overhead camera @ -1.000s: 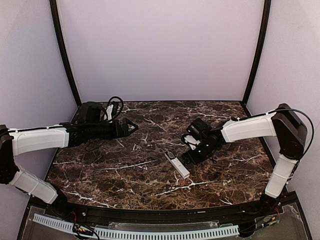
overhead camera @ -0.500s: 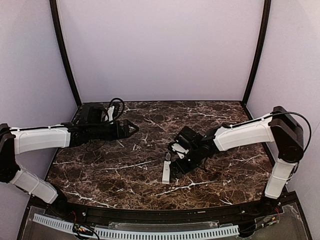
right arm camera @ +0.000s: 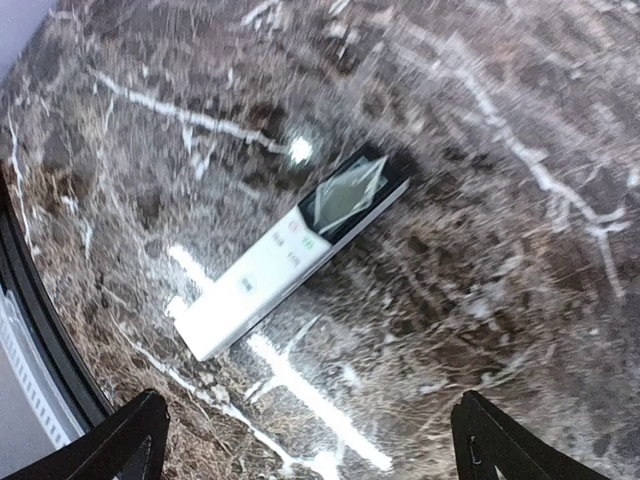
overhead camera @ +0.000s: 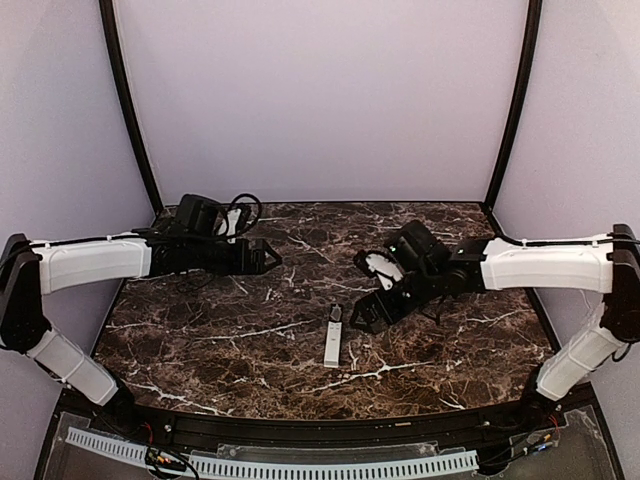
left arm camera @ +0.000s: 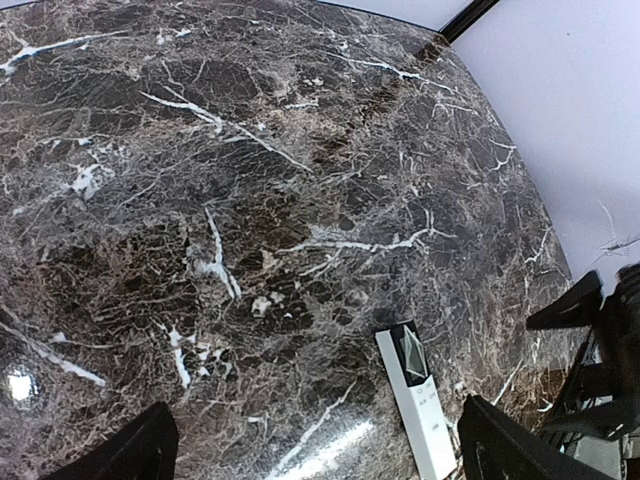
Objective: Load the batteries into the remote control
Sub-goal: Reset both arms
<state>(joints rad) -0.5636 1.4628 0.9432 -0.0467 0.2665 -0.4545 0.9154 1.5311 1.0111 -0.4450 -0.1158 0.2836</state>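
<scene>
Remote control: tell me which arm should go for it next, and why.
Right. The right hand hovers open just beside the remote control, which lies centred in its wrist view. The left hand, also open, is farther away and sees it only at its view's edge.

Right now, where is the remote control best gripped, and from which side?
Probably the white middle of the remote control, pinched across its narrow width, coming straight down from above. It lies flat and buttons-up on the table, with both long edges free.
</scene>
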